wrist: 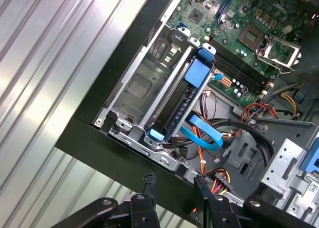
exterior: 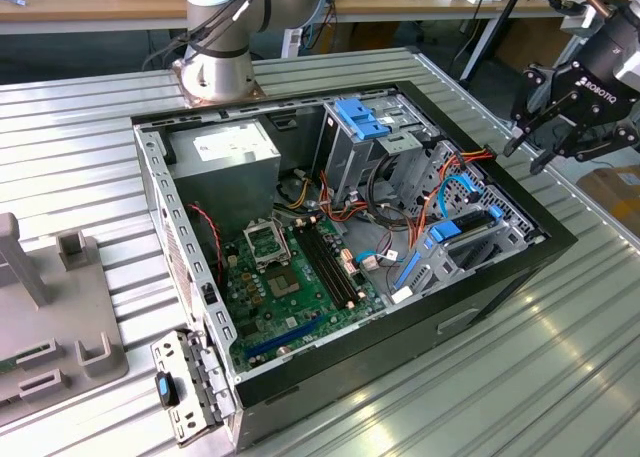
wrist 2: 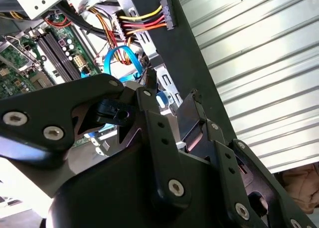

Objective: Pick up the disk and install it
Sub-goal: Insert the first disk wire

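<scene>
The disk, a dark drive in a bright blue carrier, stands on its edge in the drive cage at the corner of the open computer case, on the exterior view's right. In the first wrist view the disk lies beside an empty silver bay. My gripper hangs above and just outside the case's black rim, apart from the disk. Its fingertips are spread and hold nothing; the gripper is open.
A light-blue bracket tops an upright metal cage mid-case. A loose power plug on yellow, red and orange wires rests near the rim below the gripper. Blue cables loop beside the disk. The motherboard, arm base and grey fixture lie further off.
</scene>
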Tool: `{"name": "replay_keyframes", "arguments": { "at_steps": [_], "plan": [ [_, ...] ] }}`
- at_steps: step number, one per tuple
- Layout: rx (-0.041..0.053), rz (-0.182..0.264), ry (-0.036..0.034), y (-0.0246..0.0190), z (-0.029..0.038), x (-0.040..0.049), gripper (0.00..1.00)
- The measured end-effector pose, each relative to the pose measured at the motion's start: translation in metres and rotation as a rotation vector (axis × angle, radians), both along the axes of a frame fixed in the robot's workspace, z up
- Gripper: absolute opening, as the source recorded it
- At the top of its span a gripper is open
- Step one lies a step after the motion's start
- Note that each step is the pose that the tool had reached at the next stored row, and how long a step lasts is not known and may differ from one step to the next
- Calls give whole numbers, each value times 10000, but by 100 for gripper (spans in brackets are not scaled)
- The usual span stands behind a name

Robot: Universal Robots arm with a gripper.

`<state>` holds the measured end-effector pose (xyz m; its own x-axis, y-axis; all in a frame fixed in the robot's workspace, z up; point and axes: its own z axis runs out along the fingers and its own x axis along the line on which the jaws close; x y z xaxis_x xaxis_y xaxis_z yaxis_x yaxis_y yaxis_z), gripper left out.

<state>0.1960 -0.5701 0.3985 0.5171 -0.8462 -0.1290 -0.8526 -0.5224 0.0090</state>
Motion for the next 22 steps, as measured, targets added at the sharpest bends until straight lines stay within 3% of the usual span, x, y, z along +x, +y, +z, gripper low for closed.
{"name": "replay_keyframes", "arguments": {
  "at_steps": [7,12,20,21,22],
  "plan": [
    [2,0,0,181,-1,0,44],
    [0,1,0,184,0,0,44],
    [-5,1608,-27,184,-48,34,44],
    [39,1819,-65,184,-47,35,44],
    [151,2020,-95,185,-48,36,44]
  ]
}}
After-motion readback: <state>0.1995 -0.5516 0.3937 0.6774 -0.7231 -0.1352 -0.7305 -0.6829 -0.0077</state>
